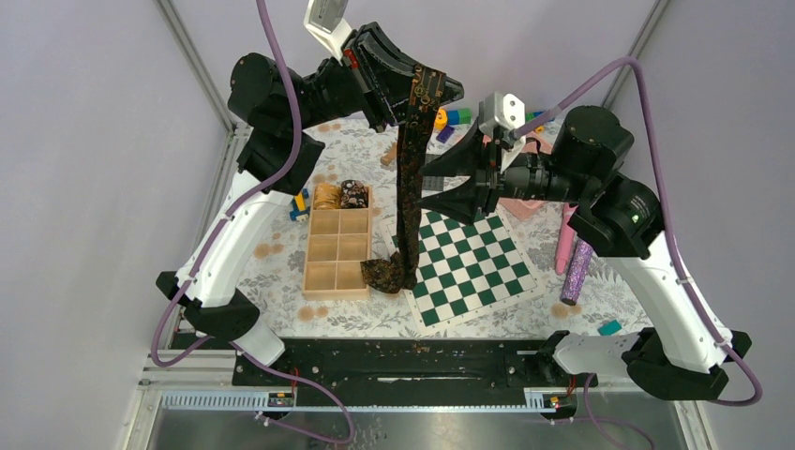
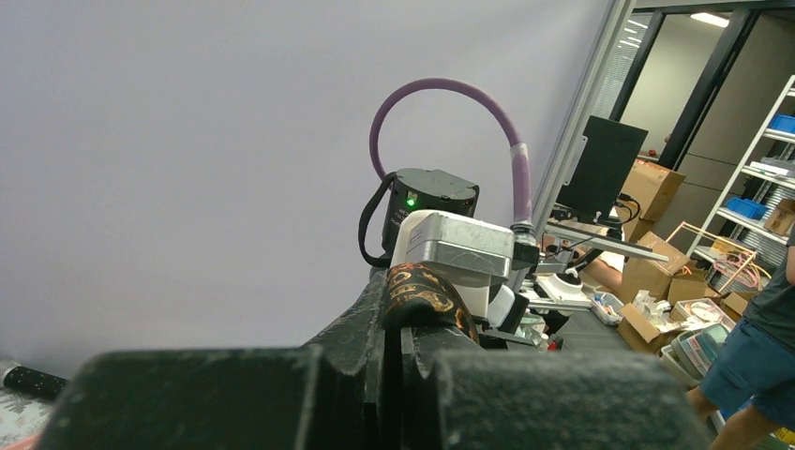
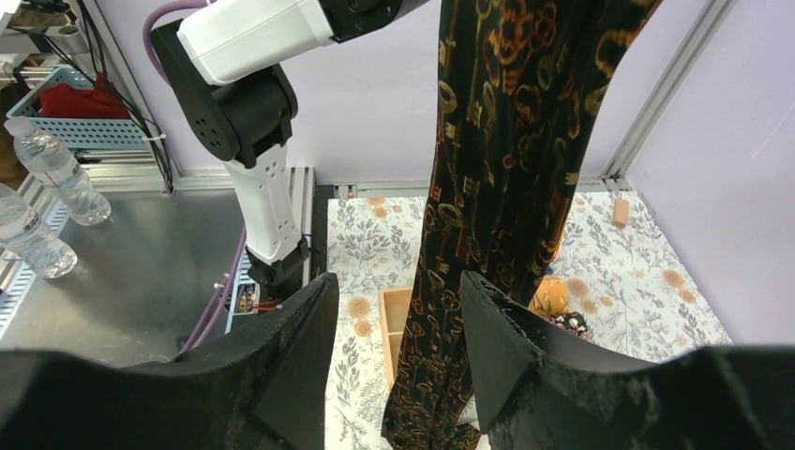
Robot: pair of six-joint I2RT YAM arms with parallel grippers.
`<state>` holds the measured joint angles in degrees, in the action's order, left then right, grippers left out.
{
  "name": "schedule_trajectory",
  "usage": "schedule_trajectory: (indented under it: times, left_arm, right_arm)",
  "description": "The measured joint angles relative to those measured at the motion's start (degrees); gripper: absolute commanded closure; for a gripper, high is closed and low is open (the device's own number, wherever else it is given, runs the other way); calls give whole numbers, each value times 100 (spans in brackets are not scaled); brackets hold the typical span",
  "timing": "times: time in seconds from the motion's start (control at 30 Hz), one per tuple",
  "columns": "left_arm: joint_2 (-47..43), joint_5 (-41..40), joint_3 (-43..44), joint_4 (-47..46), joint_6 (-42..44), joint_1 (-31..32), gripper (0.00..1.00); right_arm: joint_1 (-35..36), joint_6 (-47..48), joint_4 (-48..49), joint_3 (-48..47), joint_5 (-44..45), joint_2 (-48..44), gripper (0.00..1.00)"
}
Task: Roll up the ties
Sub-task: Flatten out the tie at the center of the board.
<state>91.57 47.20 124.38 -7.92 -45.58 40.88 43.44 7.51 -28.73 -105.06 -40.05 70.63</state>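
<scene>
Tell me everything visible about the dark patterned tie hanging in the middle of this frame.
The dark tie is a long narrow strip of soft-looking black-brown cloth with orange-gold motifs. Its top end is pinched in the shut left pincer. It hangs straight down, unrolled, its lower end bunched on the table between the wooden box and the chessboard. The open right pincer has both fingertips just to the right of the hanging part; contact is unclear.

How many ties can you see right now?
3: a golden-tan coil and a dark speckled coil in the wooden box's far compartments; one patterned tie hanging from the left gripper.
</scene>
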Motion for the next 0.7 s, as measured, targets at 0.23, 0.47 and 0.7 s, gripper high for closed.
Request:
schedule_trajectory:
  times: [0.23, 0.47, 0.7]
  left_arm:
    - [4, 9, 9, -44, -17, 0, 100]
    - [4, 39, 15, -76, -42, 0, 100]
    - [4, 46, 15, -76, -44, 0, 100]
  right_arm:
    - [0, 9, 81, 269, 11, -107, 42]
    - [-7, 28, 92, 415, 57, -125, 43]
    - [-98, 85, 96, 560, 168, -203, 43]
